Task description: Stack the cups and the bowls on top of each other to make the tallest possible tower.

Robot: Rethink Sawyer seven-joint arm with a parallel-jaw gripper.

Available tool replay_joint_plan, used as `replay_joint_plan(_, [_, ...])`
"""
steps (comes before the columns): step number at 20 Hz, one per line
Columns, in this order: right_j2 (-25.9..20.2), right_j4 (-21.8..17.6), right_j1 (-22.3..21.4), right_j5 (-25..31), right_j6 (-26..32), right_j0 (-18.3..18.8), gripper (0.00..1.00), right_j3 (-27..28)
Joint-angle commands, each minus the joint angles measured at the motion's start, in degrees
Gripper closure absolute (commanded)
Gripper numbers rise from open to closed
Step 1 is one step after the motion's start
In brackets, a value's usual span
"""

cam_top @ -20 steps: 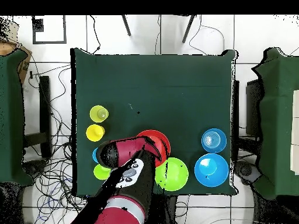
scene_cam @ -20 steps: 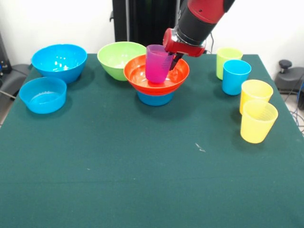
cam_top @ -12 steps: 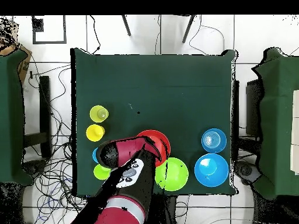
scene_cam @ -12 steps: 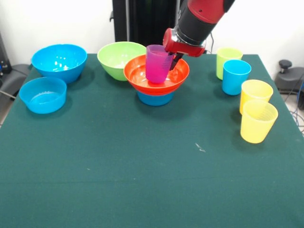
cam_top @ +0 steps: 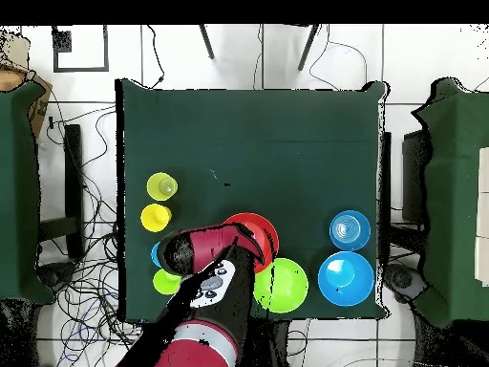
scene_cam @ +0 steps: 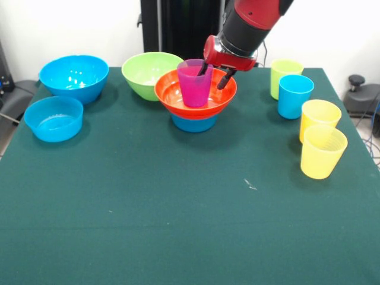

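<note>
yellow cups: two yellow cups (scene_cam: 322, 151) stood touching at the near right, one just behind the other, untouched.
small blue bowl: a spare small bowl (scene_cam: 54, 118) sat near the left edge, upright and empty.
blue cup: the blue cup (scene_cam: 294, 96) stood behind the yellow pair, with the green cup (scene_cam: 284, 75) just behind it and touching.
tower: a blue bowl (scene_cam: 194, 123) sat on the cloth, the orange bowl (scene_cam: 196, 95) nested on it, and the purple cup (scene_cam: 194, 83) stood upright inside the orange bowl.
change: half a second earlier the fingers were closed on the cup's right rim; now they had spread and the cup sat a little lower and further left, resting in the orange bowl.
gripper: the gripper (scene_cam: 214, 76) hung with its fingers parted, one at the cup's rim and one clear to the right, holding nothing.
meaning: the cup looked released, so the tower stood three pieces high; the next piece could be fetched.
far bowls: the green bowl (scene_cam: 146, 73) sat just behind the tower and the large blue bowl (scene_cam: 74, 77) at the far left.
overhead: the arm hid the cup and most of the orange bowl.
</note>
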State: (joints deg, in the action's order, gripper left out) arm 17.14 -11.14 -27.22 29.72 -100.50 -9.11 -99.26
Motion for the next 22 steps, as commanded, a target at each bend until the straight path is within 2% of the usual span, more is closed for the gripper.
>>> replay_joint_plan(1, [-6.61, 2.48, 1.15, 2.27, -6.86, 1.23, 0.0, 0.59])
replay_joint_plan(22, [-4.73, 2.18, -0.29, 6.46, -6.74, 0.72, 0.0, 1.42])
